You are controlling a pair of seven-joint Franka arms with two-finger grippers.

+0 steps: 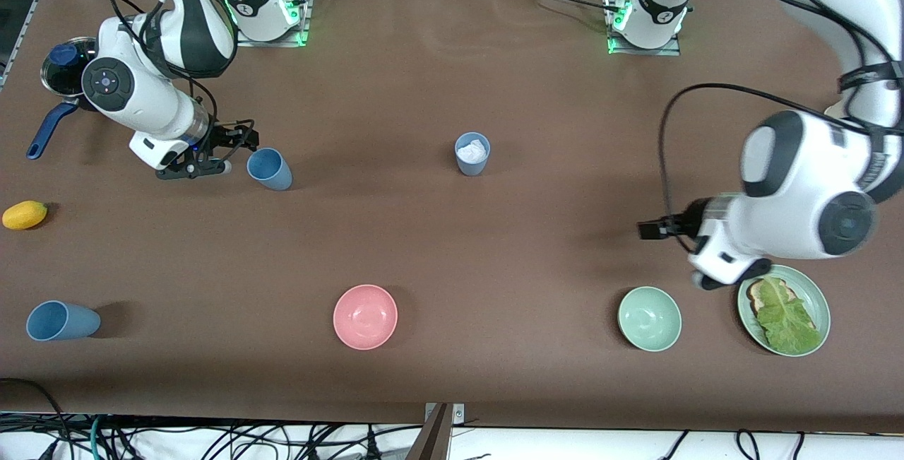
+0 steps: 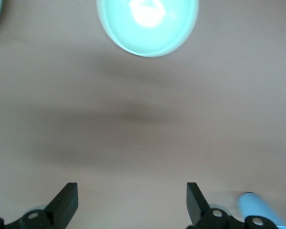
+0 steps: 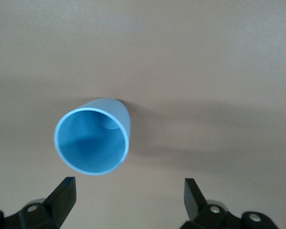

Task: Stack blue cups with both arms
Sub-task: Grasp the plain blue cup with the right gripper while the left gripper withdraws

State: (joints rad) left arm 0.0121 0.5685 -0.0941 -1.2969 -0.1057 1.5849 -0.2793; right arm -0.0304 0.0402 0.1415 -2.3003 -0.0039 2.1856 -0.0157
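Closing in on three scattered blue cups with both grippers wide open and empty.

Hanging high just beside the upright cup (image 1: 270,168) at its own end of the table, the right gripper (image 1: 233,152) could clip the rim on the way down and tip it, since the cup sits off-centre toward one finger in the right wrist view (image 3: 92,137). The left gripper (image 1: 653,228) hovers over bare table above the mint-green bowl (image 1: 650,318), beside the plate of toast and lettuce (image 1: 816,293), and is well clear of both. A second cup (image 1: 472,153), mid-table, holds something white that would block nesting; a third cup (image 1: 61,321) lies on its side, likely to roll when touched.
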